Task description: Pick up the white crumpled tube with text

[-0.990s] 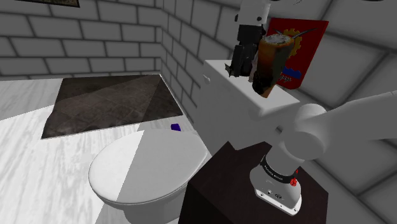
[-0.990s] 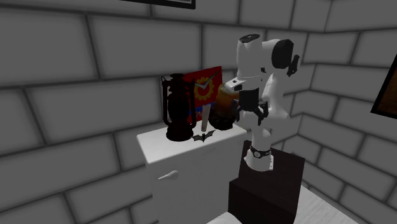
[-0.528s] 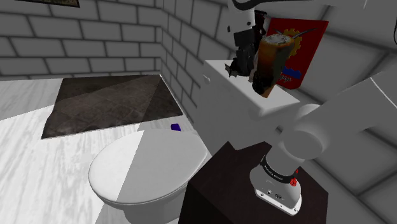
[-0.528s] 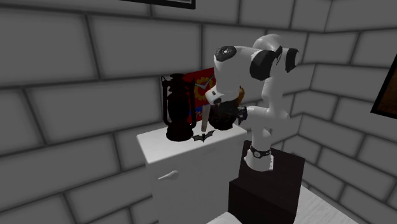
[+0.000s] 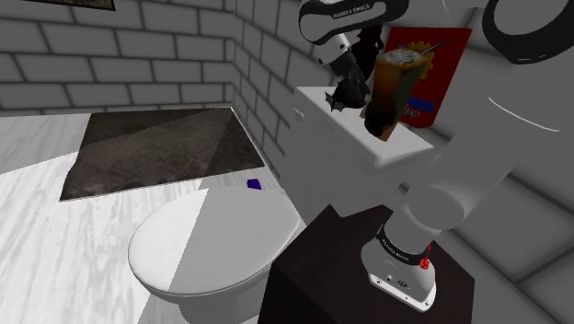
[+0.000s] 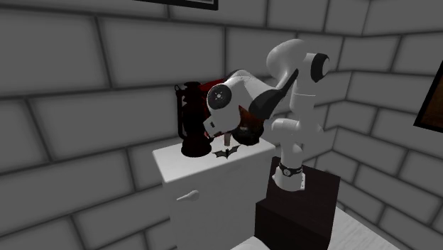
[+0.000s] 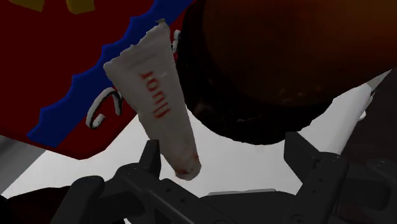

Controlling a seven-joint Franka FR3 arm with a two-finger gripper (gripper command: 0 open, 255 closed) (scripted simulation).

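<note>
**Tube off-centre in a spread claw**

The white crumpled tube [image 7: 156, 102], red lettering down its face, stands tilted on the white cabinet [image 7: 254, 167]. Its flat crimped end is up in front of the red box [image 7: 76, 70], and its lower end is just beside one finger [image 7: 150, 159]. A dark brown jar [image 7: 286, 57] sits close on the other side. Your claw [image 7: 226, 149] is released, fingers well apart, gripping nothing. Before you clench, slide sideways until the tube lies midway between the fingers, then come lower around its fuller half. Close gently, since the crumpled body will likely give and could slip. Keep the far finger off the jar.
</note>
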